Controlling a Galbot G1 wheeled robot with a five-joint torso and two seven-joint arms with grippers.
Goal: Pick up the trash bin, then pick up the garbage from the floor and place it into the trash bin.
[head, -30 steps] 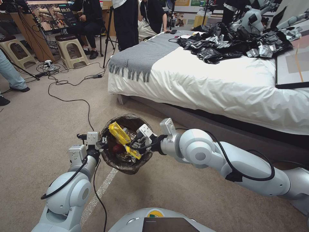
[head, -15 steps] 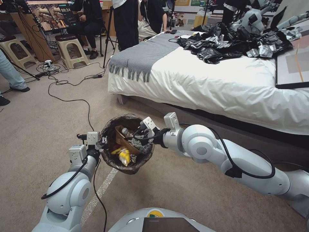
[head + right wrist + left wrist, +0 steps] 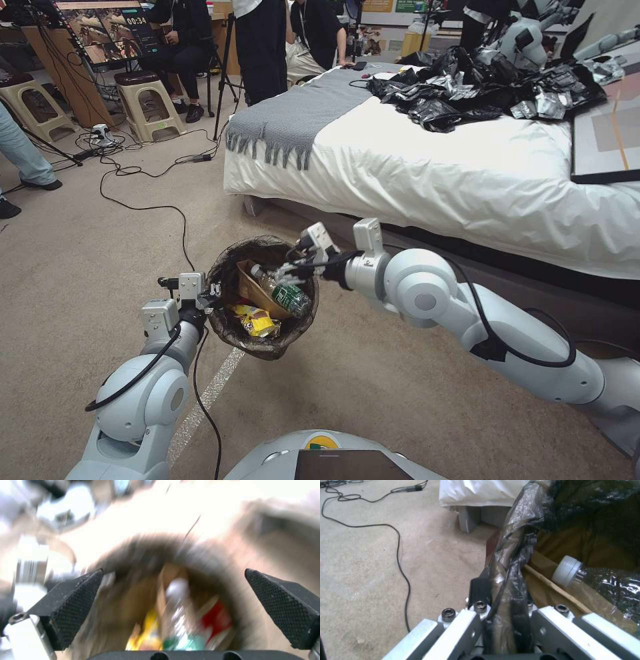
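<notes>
a: trash bin (image 3: 267, 340) is held off the floor beside the bed (image 3: 467, 180), its lined rim clamped in the left tool (image 3: 212, 293).
b: and what is seen inside it?
a: a clear bottle (image 3: 283, 293) with a green label is laid on a tan carton (image 3: 248, 288), and a yellow snack bag (image 3: 257, 322) is seen beside them.
b: the right tool (image 3: 288, 268)?
a: it is held at the bin's far rim, spread wide apart, with nothing gripped between its pads (image 3: 75, 605).
</notes>
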